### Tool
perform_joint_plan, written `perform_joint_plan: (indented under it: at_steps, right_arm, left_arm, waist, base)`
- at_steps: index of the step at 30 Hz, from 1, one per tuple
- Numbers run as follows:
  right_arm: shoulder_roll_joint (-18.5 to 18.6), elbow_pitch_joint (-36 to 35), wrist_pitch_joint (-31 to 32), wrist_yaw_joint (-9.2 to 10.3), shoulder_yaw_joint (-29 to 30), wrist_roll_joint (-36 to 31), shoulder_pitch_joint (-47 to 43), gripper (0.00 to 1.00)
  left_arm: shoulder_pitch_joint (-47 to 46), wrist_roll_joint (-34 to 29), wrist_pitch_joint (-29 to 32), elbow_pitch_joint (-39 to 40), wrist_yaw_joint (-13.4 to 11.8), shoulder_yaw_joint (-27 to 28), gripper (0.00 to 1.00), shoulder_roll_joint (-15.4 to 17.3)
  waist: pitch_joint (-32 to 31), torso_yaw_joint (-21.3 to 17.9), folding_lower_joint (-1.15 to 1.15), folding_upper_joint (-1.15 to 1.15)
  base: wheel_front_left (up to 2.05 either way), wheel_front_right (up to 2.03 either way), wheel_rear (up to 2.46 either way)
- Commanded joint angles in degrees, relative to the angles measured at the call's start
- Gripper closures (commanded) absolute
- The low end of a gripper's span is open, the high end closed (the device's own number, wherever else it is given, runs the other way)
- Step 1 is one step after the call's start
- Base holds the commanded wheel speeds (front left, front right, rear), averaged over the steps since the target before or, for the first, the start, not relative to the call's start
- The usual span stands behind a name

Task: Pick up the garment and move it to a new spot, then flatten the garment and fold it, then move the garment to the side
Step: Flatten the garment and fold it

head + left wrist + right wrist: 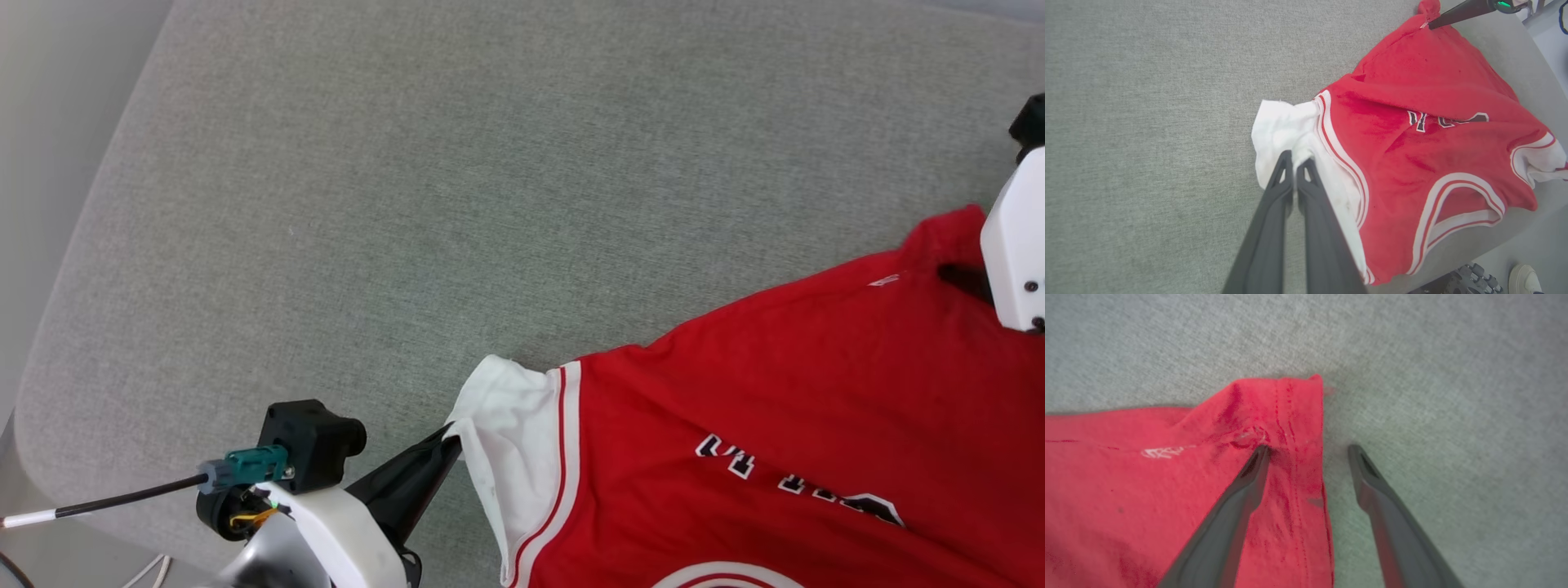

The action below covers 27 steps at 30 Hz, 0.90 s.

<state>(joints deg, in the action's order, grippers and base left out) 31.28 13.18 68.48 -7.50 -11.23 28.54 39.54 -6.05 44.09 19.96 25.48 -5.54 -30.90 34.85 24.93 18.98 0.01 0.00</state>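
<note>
Red jersey (775, 384) spread on a grey cushion (408, 204).
Left pincer (1295, 158) clenched on its white sleeve (1276, 122); right pincer (1309, 448) released (one finger on the red fabric).

Garment (775, 392) on the cushion (408, 204) — toward its right side

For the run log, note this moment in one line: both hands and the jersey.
left hand: shut on white sleeve | right hand: open, straddling red hem corner | garment: rumpled on grey surface
</note>
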Motion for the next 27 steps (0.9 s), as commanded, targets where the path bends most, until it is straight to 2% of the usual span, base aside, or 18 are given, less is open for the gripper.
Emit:
perform_joint_plan:
  at_steps: [1, 6, 7, 8, 12, 17, 27]
  right_arm:
    - [-0.25, 1.78, -0.43, 0.02, -0.95, -0.54, -0.11, 0.00]
    - [0.95, 5.10, -1.08, 0.02, -4.87, 0.47, -0.89, 0.00]
    - [1.26, 5.68, -0.58, 0.02, -5.79, 0.83, -1.40, 0.53]
    - [1.63, 5.86, -0.53, 0.02, -6.63, 1.31, -1.86, 0.98]
    - [2.38, 6.61, -1.36, 0.02, -7.61, 2.69, -2.99, 1.00]
    - [3.01, 7.07, -5.41, 0.02, -6.51, 4.27, -2.03, 1.00]
    - [3.09, 5.96, -12.74, 0.02, -2.71, 9.50, 0.09, 1.00]
  left_arm:
    - [-0.61, -0.24, -0.34, -0.39, 0.30, -0.13, 1.00, -0.42]
    - [-1.24, -0.10, -0.09, -1.30, 0.82, -0.91, 1.00, -0.80]
    - [-1.28, -0.12, -0.20, -1.50, 0.85, -1.04, 1.00, -0.86]
    - [-1.36, -0.11, -0.27, -1.67, 0.98, -1.11, 1.00, -0.97]
    - [-1.46, -0.06, -0.50, -2.28, 1.13, -1.28, 1.00, -1.33]
    - [-1.17, 0.11, -0.53, -2.99, 1.38, -1.38, 1.00, -1.12]
    - [-0.89, -0.36, 0.49, -1.79, 0.52, -0.22, 1.00, 1.49]
  waist:
    - [1.02, 1.23, -0.01, 0.00]
    - [1.93, 2.30, -0.01, 0.00]
    - [1.96, 2.44, -0.01, 0.00]
    - [1.97, 2.58, -0.01, 0.00]
    - [1.53, 2.80, -0.01, 0.00]
    - [-0.75, 2.23, -0.01, 0.00]
    - [-8.84, -1.94, -0.01, 0.00]
  base:
    - [0.00, 0.00, 0.00]
    - [0.00, 0.00, 0.00]
    - [0.00, 0.00, 0.00]
    - [0.00, 0.00, 0.00]
    - [0.00, 0.00, 0.00]
    - [0.00, 0.00, 0.00]
    - [0.00, 0.00, 0.00]
